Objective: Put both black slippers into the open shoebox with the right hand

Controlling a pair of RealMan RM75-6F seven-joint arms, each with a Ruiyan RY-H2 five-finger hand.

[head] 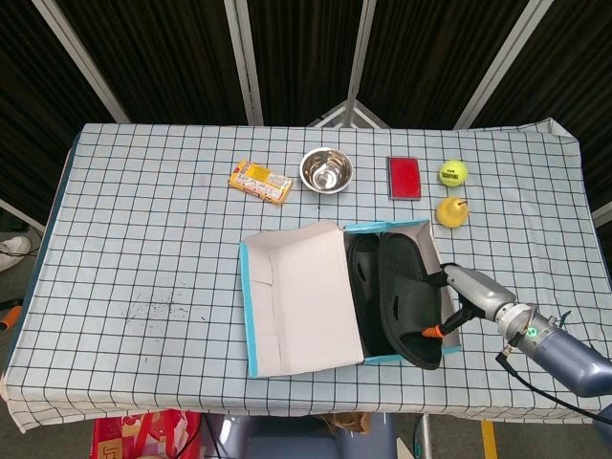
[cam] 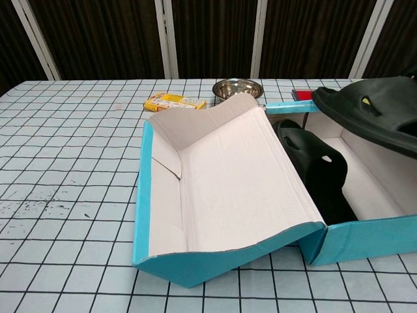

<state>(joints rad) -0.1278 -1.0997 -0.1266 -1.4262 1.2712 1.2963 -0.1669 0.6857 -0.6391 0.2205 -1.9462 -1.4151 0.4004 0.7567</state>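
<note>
Gripped second black slipper [head: 406, 298] with right hand [head: 466, 290], tilted over right part of open shoebox [head: 287, 368]. First slipper [head: 365, 277] already inside box, left of held one, beside raised lid [cam: 221, 189]. Left hand out of chest view, fingertips just showing at head view's left edge.

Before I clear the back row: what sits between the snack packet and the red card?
In the head view, the steel bowl stands between the yellow snack packet and the red card, apart from both.
</note>
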